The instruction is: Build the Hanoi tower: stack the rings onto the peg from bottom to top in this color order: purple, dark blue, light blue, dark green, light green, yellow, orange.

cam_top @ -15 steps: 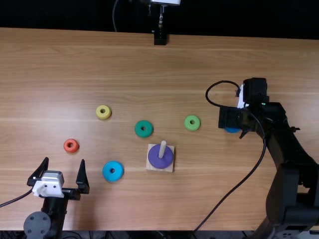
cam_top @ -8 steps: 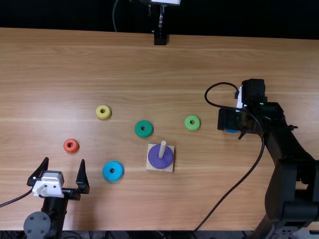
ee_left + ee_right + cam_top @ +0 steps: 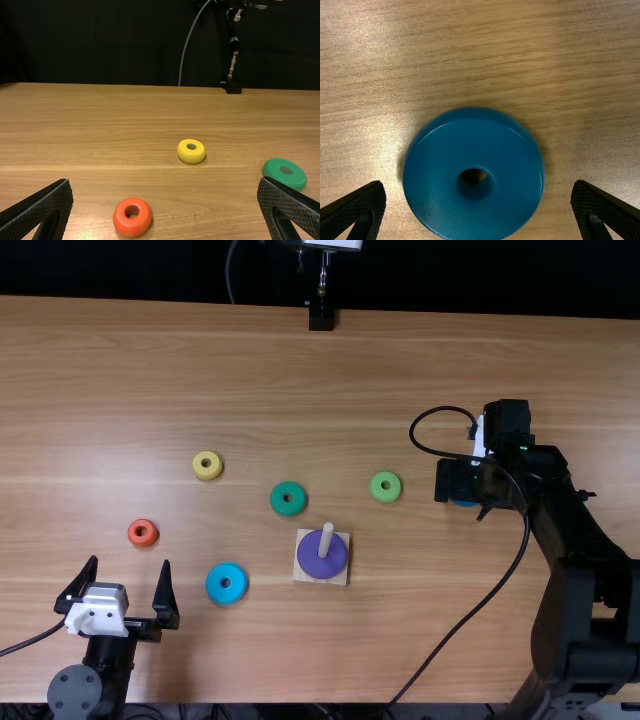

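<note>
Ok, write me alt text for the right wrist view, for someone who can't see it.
A dark blue ring with a round central hole lies flat on the wood-grained table, framed by the open black fingers of the right gripper, which touch neither side of it.

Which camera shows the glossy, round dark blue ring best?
The right wrist view: nearly all of the dark blue ring's face and its centre hole show, framed by the open right gripper. The top view catches a blue sliver peeking out beneath that gripper.
</note>
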Tool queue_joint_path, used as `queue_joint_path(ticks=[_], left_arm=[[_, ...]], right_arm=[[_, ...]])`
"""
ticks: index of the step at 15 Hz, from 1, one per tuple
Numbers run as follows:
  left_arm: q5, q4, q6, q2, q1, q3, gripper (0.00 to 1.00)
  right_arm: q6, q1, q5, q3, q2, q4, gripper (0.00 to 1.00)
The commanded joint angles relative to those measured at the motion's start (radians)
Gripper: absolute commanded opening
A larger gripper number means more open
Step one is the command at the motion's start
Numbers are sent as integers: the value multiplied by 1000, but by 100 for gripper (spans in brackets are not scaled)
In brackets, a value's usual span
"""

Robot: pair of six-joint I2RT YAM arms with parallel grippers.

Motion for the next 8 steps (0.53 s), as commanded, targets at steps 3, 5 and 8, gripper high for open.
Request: queue_joint_path(ticks=[3, 5, 8], left_arm=[[8, -18, 3, -12, 6, -17, 100], [8, -18, 5, -12, 6, -17, 100], [8, -18, 5, -12, 6, -17, 100]], right_arm=[[2, -9, -13, 1, 32, 9, 100], [4, -9, -13, 4, 49, 14, 100], [8, -9, -13, 27, 52, 16, 100]])
